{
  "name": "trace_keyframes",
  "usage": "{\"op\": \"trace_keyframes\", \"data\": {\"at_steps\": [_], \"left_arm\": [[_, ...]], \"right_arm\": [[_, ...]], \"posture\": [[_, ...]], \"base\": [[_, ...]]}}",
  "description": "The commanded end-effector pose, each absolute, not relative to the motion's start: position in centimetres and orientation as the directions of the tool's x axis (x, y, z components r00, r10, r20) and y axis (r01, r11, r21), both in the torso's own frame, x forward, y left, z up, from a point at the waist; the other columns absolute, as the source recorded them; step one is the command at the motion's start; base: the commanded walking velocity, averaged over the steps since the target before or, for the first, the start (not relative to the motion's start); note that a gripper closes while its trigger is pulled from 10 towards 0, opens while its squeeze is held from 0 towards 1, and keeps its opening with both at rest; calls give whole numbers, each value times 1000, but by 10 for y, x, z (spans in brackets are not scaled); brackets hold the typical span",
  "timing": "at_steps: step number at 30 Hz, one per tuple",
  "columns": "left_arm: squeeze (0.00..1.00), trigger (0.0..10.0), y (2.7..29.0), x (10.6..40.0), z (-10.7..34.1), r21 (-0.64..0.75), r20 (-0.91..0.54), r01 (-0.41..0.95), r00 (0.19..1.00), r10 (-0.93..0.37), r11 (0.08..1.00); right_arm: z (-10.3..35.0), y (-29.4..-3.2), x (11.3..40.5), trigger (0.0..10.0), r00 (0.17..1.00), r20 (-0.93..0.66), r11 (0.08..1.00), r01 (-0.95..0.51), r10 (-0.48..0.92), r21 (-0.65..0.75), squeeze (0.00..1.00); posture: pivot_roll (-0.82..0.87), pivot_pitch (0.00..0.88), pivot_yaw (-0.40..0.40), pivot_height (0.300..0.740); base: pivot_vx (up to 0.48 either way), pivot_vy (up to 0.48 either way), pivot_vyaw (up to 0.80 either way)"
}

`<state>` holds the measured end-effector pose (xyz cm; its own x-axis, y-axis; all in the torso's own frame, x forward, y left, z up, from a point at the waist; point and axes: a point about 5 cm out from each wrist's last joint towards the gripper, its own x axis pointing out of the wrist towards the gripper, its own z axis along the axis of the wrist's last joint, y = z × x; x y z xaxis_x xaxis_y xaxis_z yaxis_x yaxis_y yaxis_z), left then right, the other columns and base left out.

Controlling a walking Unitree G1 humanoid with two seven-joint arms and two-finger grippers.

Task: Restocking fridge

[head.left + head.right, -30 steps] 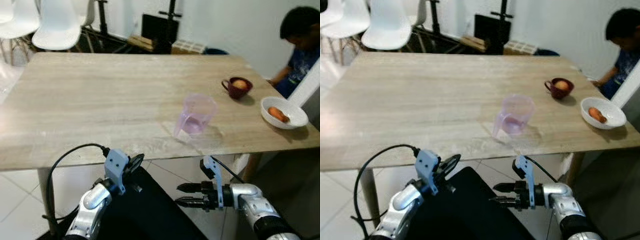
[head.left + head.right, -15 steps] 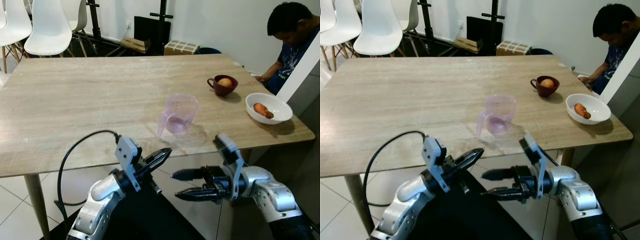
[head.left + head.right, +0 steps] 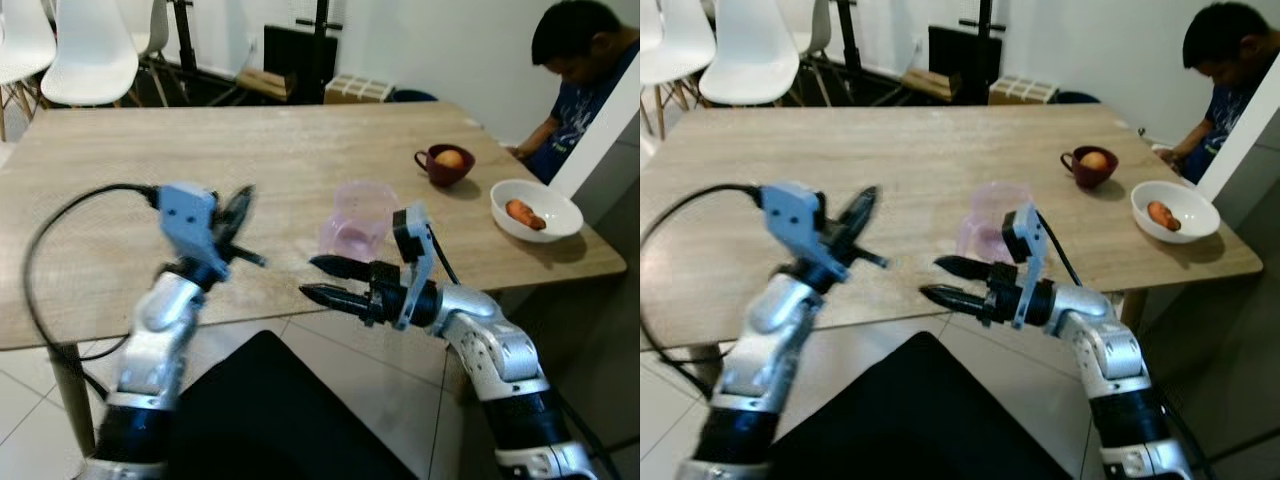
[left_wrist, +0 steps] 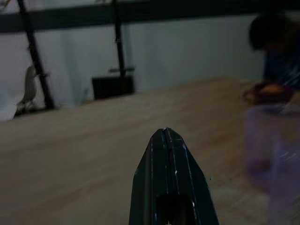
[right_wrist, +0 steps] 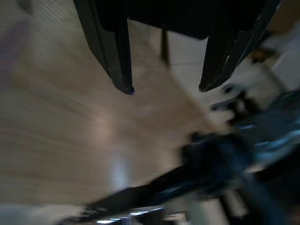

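You are at the table (image 3: 120,190) with both arms raised over its near edge, and nothing is in hand yet, so this looks like the reach that opens a pick-up for the fridge. Your right gripper (image 3: 322,281) is spread, its 2 fingers pointing across toward your left, and it floats just beside the near side of the jug (image 3: 356,218), a clear pinkish measuring jug standing upright on the table near the front edge. Your left gripper (image 3: 238,205) has its fingers pressed together into 1 blade, as the left wrist view shows plainly, and it is held above the table to the left of the jug, well apart from it. Farther right sit a dark red cup (image 3: 444,163) with a round yellow fruit in it and a white bowl (image 3: 536,209) holding an orange item, perhaps a carrot or sweet potato; a person (image 3: 578,70) sits beyond that corner of the table. I judge the jug to be the thing you are going for, since it is nearest the spread fingers, but the cup or the bowl could equally be the stock for the fridge. For the next move, turn the right wrist so the fingers face the jug rather than run past it, then bring them around its wall or handle before closing. The jug is light and thin-walled, so a nudge from a fingertip could tip it or slide it off the edge.
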<state>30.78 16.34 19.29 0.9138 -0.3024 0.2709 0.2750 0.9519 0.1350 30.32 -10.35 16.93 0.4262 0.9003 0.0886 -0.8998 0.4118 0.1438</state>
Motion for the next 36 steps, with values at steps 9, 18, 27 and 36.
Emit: {"op": "trace_keyframes", "data": {"at_steps": [9, 18, 27, 36], "left_arm": [[0, 10000, 164, 319, 159, 171, 129, 283, 943, -306, 944], [0, 10000, 171, 357, 156, 159, 67, 280, 954, -293, 947], [0, 10000, 154, 371, 168, 130, 69, 425, 897, -436, 896], [0, 10000, 136, 371, 167, 149, 88, 568, 808, -583, 810]], "right_arm": [[163, -105, 299, 10000, 487, 85, 473, -869, 869, 145, 0], [159, -112, 291, 10000, 503, 61, 493, -860, 862, 132, 0], [166, -124, 293, 10000, 626, 104, 631, -775, 773, -24, 0], [149, -128, 284, 10000, 647, 55, 648, -750, 761, -135, 0]], "posture": [[-35, 91, -60, 740], [-61, 120, -28, 740], [-87, 128, -4, 740], [-82, 122, -9, 740]], "base": [[0, 0, 0], [0, 0, 0], [0, 0, 0], [0, 0, 0]]}}
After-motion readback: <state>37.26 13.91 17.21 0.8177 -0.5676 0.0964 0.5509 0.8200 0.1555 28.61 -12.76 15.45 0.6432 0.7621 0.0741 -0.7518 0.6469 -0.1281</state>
